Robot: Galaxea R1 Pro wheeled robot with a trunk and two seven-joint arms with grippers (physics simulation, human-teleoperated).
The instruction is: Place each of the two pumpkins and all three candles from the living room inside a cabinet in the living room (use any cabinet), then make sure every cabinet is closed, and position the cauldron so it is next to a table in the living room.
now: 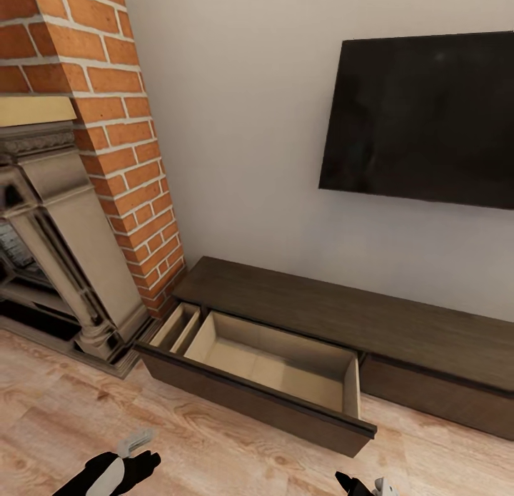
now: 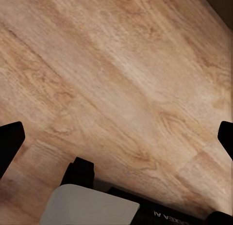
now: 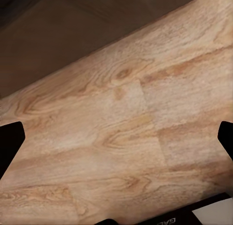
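Both grippers, left [image 2: 116,137] and right [image 3: 116,137], apart above wood floor [image 1: 86,417]; cabinet [image 1: 343,317] drawer open, empty.

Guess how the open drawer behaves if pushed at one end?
The drawer is long and pulled well out of the cabinet, so an end push may skew it. It looks empty, so probably light. A centred push on its flat front likely slides it shut.

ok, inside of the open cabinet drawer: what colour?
Pale beige inside the drawer; the cabinet fronts are dark brown. Head view shows it best.
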